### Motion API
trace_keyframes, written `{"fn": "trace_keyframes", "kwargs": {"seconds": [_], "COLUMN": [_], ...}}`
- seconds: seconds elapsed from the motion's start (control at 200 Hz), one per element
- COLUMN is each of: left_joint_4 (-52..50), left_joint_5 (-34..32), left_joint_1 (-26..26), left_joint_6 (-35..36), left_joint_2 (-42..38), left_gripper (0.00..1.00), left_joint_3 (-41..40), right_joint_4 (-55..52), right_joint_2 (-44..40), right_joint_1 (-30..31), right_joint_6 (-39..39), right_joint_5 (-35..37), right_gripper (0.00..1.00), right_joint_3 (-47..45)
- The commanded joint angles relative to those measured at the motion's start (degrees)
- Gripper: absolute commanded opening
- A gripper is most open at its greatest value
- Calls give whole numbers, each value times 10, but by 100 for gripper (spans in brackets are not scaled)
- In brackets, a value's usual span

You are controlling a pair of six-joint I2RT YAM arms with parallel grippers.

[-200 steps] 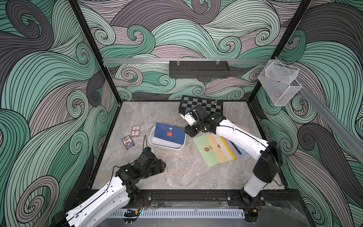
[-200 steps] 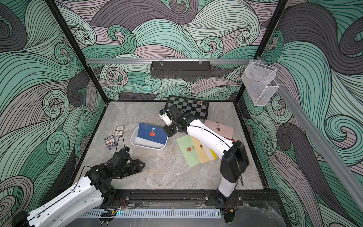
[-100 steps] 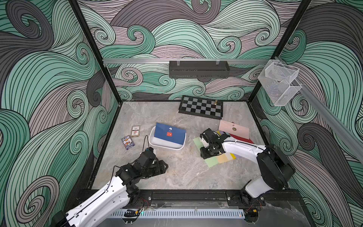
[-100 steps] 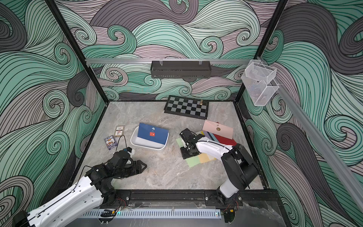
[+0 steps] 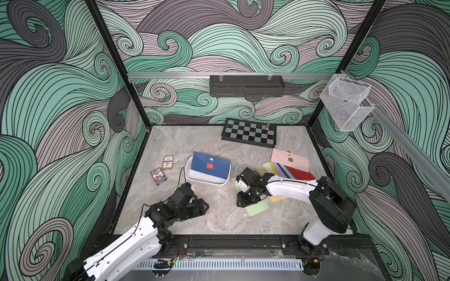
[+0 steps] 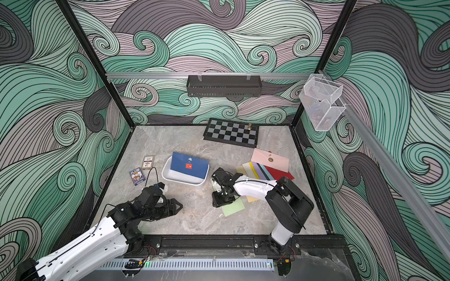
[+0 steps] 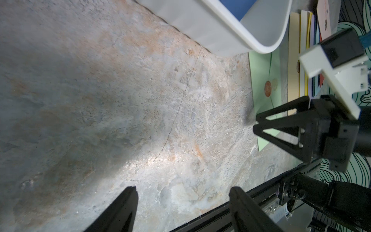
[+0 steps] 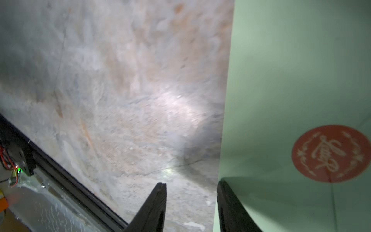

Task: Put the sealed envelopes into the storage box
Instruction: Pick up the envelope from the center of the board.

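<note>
Our right end effector [image 8: 191, 184], jaws half narrowed and seemingly empty, straddles the near-left edge of the green envelope [image 8: 291, 80], flat on the counter [image 5: 219, 219] right of the storage box [image 5: 207, 180]; we fear closing there may skid or crumple the paper; our left end effector [image 7: 183, 188] hovers wide.

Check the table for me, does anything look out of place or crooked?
The blue envelope does not lie flat in the storage box: it appears tilted, its far edge propped on and overhanging the far rim. Nothing else stands out.
</note>
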Motion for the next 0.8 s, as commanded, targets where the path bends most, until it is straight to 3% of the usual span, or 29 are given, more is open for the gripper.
{"fn": "trace_keyframes", "kwargs": {"seconds": [0.0, 0.155, 0.355, 0.796], "left_joint_4": [6, 14, 28, 65], "left_joint_5": [5, 8, 29, 62], "left_joint_1": [2, 3, 3, 3], "left_joint_6": [10, 9, 4, 2], "left_joint_2": [6, 11, 37, 94], "left_gripper": [76, 76, 76, 75], "left_joint_3": [16, 17, 16, 20], "right_joint_4": [2, 0, -8, 93], "right_joint_2": [-11, -59, -41, -18], "right_joint_1": [20, -19, -65, 33], "right_joint_6": [36, 31, 27, 125], "right_joint_5": [-10, 22, 21, -46], "right_gripper": [45, 47, 46, 44], "right_joint_3": [5, 0, -27, -49]}}
